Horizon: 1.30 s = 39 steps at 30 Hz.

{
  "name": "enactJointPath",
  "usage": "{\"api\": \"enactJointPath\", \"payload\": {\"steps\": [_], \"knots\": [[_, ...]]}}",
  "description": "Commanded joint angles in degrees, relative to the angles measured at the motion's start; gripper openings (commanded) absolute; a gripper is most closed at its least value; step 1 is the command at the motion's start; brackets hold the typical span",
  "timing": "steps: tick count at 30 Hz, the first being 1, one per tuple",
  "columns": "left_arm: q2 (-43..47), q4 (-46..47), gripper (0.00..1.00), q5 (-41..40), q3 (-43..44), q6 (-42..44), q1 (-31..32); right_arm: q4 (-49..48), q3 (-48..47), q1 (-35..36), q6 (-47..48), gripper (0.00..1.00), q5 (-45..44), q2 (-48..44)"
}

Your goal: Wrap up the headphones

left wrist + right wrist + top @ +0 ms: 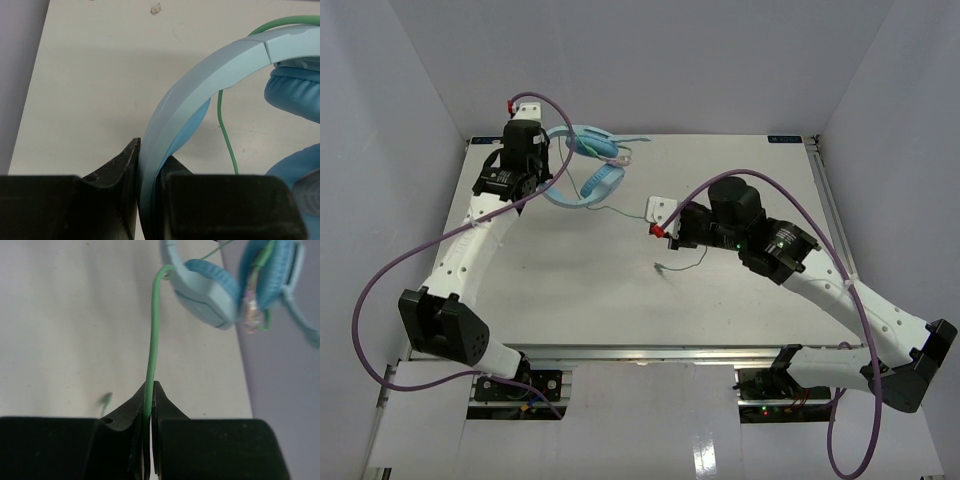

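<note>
Pale blue plastic took up the right part of the left wrist view. The headband (200, 85) of the headphones (588, 160) ran down between the fingers of the left gripper (149, 165). Its jaws were closed on the band and pinched it edge-on. Seen from above, the headphones sat in the upper left of the table (570, 290), close to the back wall, with the earcups (603, 182) lying just right of that gripper.

Further right, the thin green cable (151, 340) left the earcups and crossed the bare surface toward the middle of the frame, where the right gripper (149, 395) met it. In the right wrist view the jaws were pressed together on the cable, and the strand rose nearly straight from the fingertips to the nearer cup. Some cable looked to be looped around the cups at the upper right of that view, though blur made the number of turns impossible to tell. Below the right gripper in the overhead view, the loose end (662, 266) lay on the table, apparently the plug.

The step in hand appeared to be the winding itself, with the left gripper anchoring the headphones and the right carrying the cable. The next move would call for leading the cable around the headphones under light tension. A fresh grip further along would then be needed, since a length of cable lay free behind the jaws.
</note>
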<state>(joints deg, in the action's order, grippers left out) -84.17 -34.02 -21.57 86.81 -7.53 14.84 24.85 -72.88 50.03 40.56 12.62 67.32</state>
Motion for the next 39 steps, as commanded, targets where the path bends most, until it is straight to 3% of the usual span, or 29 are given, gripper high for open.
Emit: {"api": "enactJointPath", "payload": {"steps": [1, 9, 17, 26, 32, 39], "knots": [[1.83, 3.19, 0.0, 4.48, -2.74, 0.45, -0.25, -7.97, -2.65, 0.1, 11.28, 0.08, -17.48, 0.16], [6.04, -2.5, 0.0, 18.44, -9.58, 4.95, 0.13, -23.17, -0.73, 0.08, 23.74, 0.08, -28.46, 3.82], [8.13, -7.55, 0.0, 25.34, -12.42, 7.36, 4.85, -28.14, -3.76, -1.07, 28.62, 0.09, -25.99, 8.27], [14.54, -11.35, 0.0, 31.38, -11.68, 8.13, 11.65, -27.78, -1.59, -5.83, 17.57, 0.09, -12.83, 11.46], [19.36, -13.24, 0.0, 39.11, -8.28, 5.1, 11.88, -25.5, -3.56, -14.26, 4.21, 0.08, 6.11, 15.24], [19.69, -12.41, 0.0, 46.54, -3.67, 1.35, 11.88, -25.26, -7.52, -17.34, -12.63, 0.08, 27.66, 24.8]]}}
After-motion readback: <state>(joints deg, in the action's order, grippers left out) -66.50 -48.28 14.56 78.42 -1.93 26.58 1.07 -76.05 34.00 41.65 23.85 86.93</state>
